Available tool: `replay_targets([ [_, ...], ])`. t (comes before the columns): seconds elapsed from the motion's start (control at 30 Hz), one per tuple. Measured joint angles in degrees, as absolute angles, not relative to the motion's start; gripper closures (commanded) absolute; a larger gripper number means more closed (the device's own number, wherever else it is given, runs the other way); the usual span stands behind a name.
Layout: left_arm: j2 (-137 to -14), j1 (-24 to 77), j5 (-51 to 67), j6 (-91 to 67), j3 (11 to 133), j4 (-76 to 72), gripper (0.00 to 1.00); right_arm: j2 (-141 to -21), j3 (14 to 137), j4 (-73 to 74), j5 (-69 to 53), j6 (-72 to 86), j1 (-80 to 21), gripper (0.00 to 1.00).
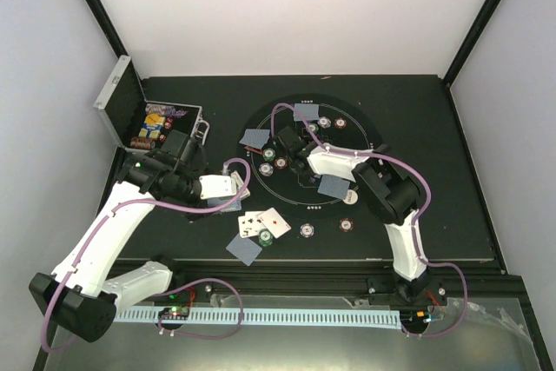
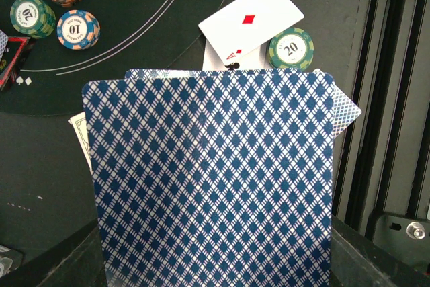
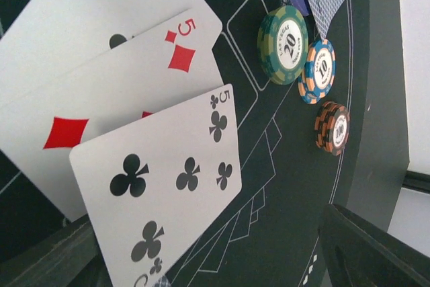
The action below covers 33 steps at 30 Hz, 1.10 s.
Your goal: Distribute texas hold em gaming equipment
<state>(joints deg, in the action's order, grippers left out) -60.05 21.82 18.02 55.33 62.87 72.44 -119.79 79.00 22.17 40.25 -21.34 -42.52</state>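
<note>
Blue-backed cards (image 2: 215, 179) in left gripper (image 1: 233, 188); chips (image 1: 144, 138) inside open silver case (image 1: 117, 97).

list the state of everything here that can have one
silver case, open, lid raised
left claw, shut on card deck
right claw, open
ace of diamonds, face up
five of clubs, face up
five of diamonds, face up
card nearest the arm bases, face down

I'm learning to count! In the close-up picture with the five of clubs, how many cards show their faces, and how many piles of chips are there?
Face-up cards: 3
Chip piles: 3
Total: 6
</note>
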Motion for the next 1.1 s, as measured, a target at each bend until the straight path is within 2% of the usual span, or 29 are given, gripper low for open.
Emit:
replay_targets([
  [0.77,-60.03,21.82,17.10,55.48,62.87,72.44,0.98,-122.52,85.38,30.87,36.91,-13.26,-37.56,0.16],
  [0.9,-60.03,21.82,17.10,55.48,62.87,72.44,0.99,-121.21,84.60,31.35,32.73,-9.32,-36.84,0.15],
  [1.1,-59.99,21.82,17.08,55.48,62.87,72.44,0.98,-115.35,81.14,33.76,19.03,-2.17,-35.09,0.10],
])
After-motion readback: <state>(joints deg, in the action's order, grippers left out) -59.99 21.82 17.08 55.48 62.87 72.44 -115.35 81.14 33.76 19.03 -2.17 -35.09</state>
